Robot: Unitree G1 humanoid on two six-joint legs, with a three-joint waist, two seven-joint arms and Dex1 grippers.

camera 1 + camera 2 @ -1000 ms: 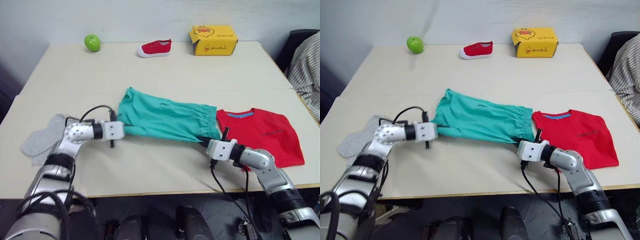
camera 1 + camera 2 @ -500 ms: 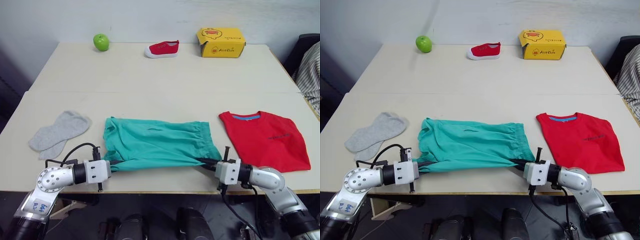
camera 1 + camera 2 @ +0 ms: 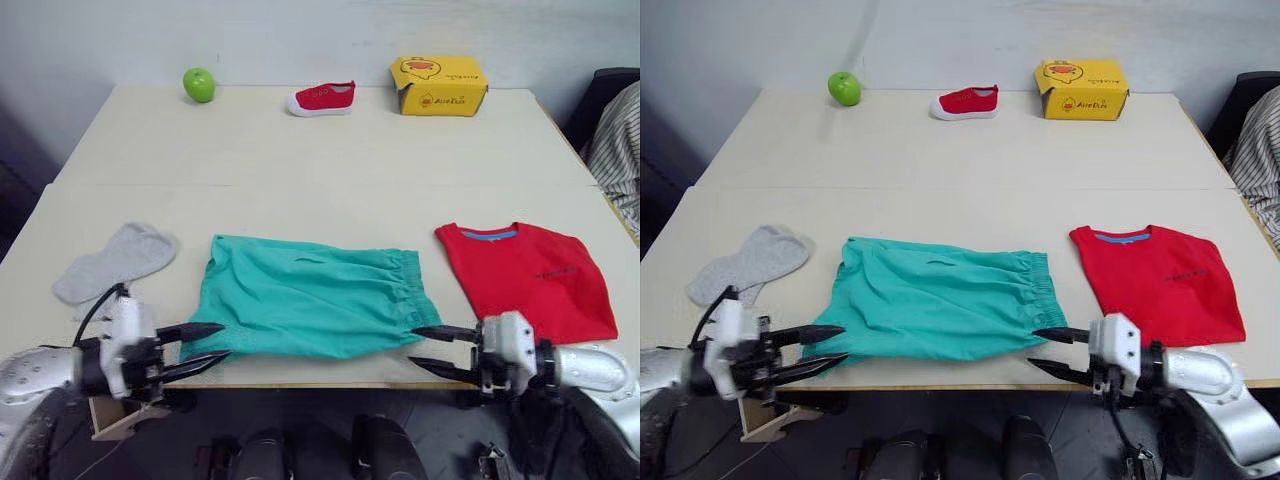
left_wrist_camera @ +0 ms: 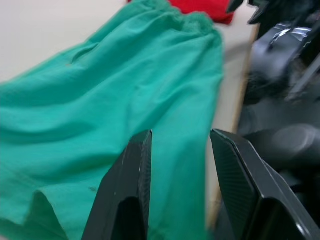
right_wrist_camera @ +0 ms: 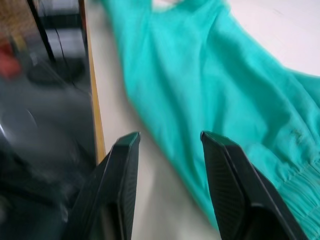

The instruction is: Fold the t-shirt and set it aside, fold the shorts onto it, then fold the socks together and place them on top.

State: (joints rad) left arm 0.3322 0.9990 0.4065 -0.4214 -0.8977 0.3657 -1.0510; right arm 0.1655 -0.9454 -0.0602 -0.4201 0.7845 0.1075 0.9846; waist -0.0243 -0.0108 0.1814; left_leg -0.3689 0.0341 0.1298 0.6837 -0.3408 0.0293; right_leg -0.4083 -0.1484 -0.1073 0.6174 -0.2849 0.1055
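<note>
The teal-green shorts [image 3: 310, 308] lie spread flat near the table's front edge, waistband toward the right. The red t-shirt [image 3: 526, 278] lies folded to their right. To their left lie the grey socks [image 3: 116, 260], overlapping each other. My left gripper [image 3: 222, 340] is open and empty at the front edge, its tips just off the shorts' near left corner. At the near right corner my right gripper [image 3: 413, 345] is likewise open and empty. In the left wrist view the shorts [image 4: 100, 90] stretch beyond the spread fingers [image 4: 129, 195].
A green apple [image 3: 199, 84], a small red shoe [image 3: 321, 98] and a yellow box [image 3: 438, 84] stand along the far edge of the table [image 3: 330, 170]. Striped cloth [image 3: 620, 130] shows beyond the right edge.
Both grippers dragged the shorts toward the front edge while shut on their corners, then let go. They now stand open and have lifted a little. The shorts lie flat.
</note>
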